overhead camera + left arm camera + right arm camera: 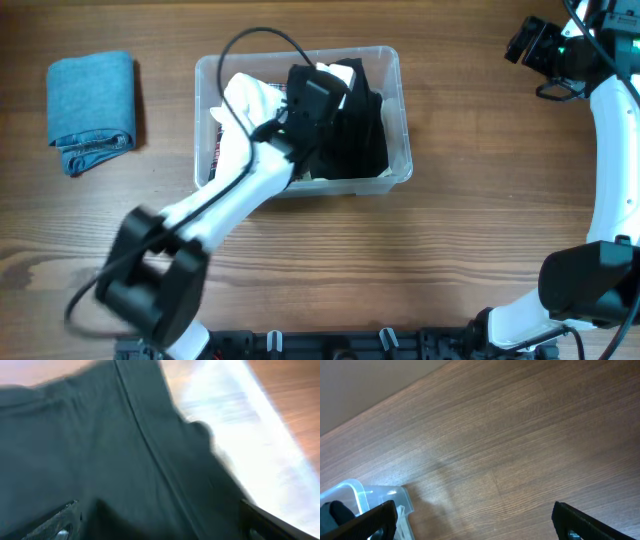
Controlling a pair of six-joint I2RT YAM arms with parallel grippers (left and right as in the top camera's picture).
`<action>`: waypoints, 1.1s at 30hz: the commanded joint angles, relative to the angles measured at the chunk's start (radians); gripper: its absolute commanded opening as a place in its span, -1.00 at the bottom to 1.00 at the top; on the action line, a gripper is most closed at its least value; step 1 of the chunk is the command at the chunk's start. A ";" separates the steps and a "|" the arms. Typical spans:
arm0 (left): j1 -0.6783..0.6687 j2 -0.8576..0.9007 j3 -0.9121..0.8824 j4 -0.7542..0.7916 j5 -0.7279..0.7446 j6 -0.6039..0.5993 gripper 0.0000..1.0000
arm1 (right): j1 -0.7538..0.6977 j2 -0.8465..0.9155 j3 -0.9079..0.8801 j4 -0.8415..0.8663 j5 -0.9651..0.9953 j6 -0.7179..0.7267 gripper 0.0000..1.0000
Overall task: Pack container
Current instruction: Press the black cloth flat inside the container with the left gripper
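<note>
While the left arm (235,195) reaches diagonally from the table's near edge into the container (399,120), its gripper (320,95) hangs over dark cloth (362,135) inside, fingers (57,522) spread wide. The right gripper (530,42) hovers well off the container's far right corner, fingers wide. The container sits mid-table (520,435).

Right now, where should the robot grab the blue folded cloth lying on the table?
Probably grip the blue folded cloth at its smoother end, the one farther from the robot, coming straight down from above. It lies flat on the table, so there is no way in from the side. The near end shows loose, layered edges that could splay apart if pinched.
</note>
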 commanded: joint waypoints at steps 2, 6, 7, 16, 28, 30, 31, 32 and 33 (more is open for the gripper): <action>-0.007 -0.213 0.003 -0.111 0.014 0.006 0.93 | 0.002 0.001 0.003 0.002 0.014 0.013 0.99; -0.010 -0.217 0.003 -0.243 0.014 -0.002 0.75 | 0.002 0.001 0.003 0.002 0.014 0.013 0.99; -0.010 -0.206 0.003 -0.262 0.014 -0.002 0.63 | 0.002 0.001 0.003 0.002 0.014 0.013 1.00; -0.010 -0.010 0.003 -0.163 0.120 -0.002 -0.12 | 0.002 0.001 0.003 0.002 0.014 0.013 0.99; -0.016 0.226 0.003 -0.059 0.203 -0.063 -0.06 | 0.002 0.001 0.003 0.002 0.014 0.013 1.00; -0.016 0.223 0.004 -0.047 0.203 -0.063 0.00 | 0.002 0.001 0.003 0.002 0.014 0.013 0.99; -0.016 0.220 0.007 -0.044 0.203 -0.063 0.01 | 0.002 0.001 0.003 0.002 0.014 0.013 0.99; -0.016 0.216 0.014 -0.046 0.208 -0.063 0.03 | 0.002 0.001 0.003 0.002 0.014 0.013 0.99; -0.016 0.207 0.024 -0.048 0.220 -0.063 0.06 | 0.002 0.001 0.003 0.002 0.014 0.013 0.99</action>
